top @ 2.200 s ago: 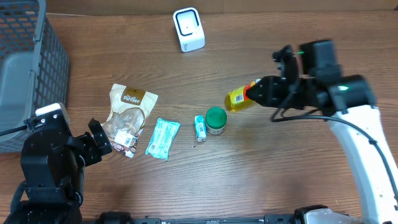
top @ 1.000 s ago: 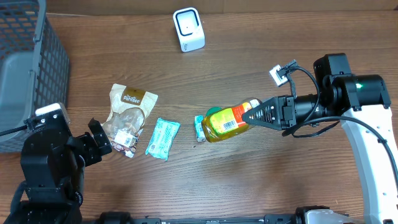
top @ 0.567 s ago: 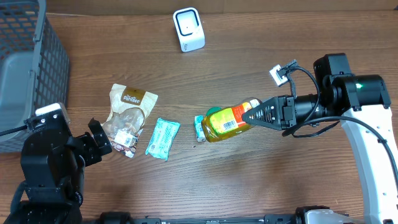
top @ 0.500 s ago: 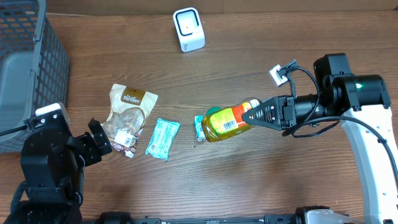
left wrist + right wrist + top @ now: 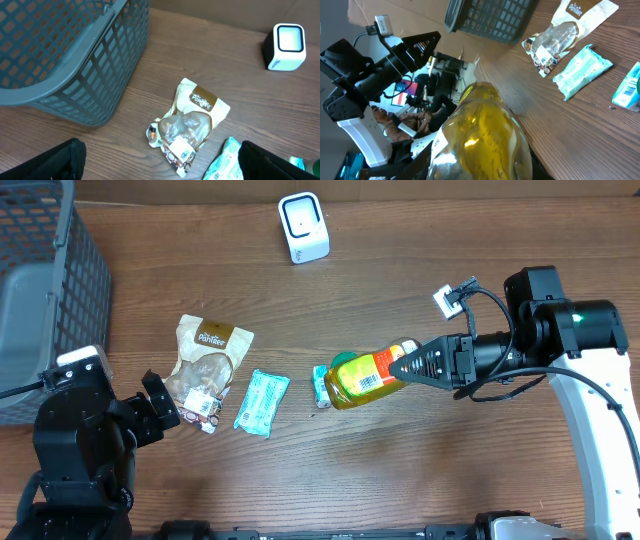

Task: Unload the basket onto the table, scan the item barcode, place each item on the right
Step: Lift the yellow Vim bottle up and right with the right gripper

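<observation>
Bottle (image 5: 365, 375) is in the right gripper (image 5: 405, 366), jaws closed narrow on its yellow body, and it lies on its side over the middle of the table (image 5: 450, 480). Its free end points toward the left side, with a green rim behind it, the lid of a separate jar. A white label patch faces up at the overhead camera; it looks like the barcode but is too small to confirm. Scanner (image 5: 303, 227) stands at the far edge, well apart from the bottle, with its face not turned toward the label. In the right wrist view the bottle fills the lower centre. Small teal pack (image 5: 320, 386) sits just beside or under the bottle's free end, teal packet (image 5: 262, 402) and snack bag (image 5: 205, 365) further left. Basket (image 5: 40, 290) is at the far-left corner. Left gripper (image 5: 160, 405) hovers near the snack bag, jaws spread wide, holding nothing.
</observation>
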Motion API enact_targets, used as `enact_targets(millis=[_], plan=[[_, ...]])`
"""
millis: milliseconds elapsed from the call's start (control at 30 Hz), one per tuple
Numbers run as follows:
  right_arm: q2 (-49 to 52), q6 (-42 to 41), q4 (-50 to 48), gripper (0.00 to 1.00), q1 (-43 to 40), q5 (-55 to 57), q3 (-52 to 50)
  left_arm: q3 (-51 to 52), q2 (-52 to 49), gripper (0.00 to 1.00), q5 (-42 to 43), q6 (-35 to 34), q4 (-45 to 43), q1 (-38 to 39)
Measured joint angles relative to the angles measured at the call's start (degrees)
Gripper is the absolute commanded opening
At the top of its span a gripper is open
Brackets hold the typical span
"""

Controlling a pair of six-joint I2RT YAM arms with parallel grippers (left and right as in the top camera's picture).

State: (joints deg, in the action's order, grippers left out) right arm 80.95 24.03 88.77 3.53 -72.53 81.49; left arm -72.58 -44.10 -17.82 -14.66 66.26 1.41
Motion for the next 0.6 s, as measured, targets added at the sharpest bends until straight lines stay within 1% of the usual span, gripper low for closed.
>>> enact_targets(millis=[367, 467, 600], plan=[[0.0, 0.0, -0.3, 0.18, 0.0, 1.0, 0.0, 0.0, 0.0, 0.99, 0.0, 0.0, 0.0, 0.0], [0.0, -0.1, -1.6, 0.16, 0.0, 2.6, 0.0, 0.0, 0.0, 1.00, 0.0, 0.0, 0.0, 0.0], [0.0, 0.0, -5.9, 0.15, 0.0, 7.8, 0.0, 0.0, 0.0, 1.00, 0.0, 0.0, 0.0, 0.0]])
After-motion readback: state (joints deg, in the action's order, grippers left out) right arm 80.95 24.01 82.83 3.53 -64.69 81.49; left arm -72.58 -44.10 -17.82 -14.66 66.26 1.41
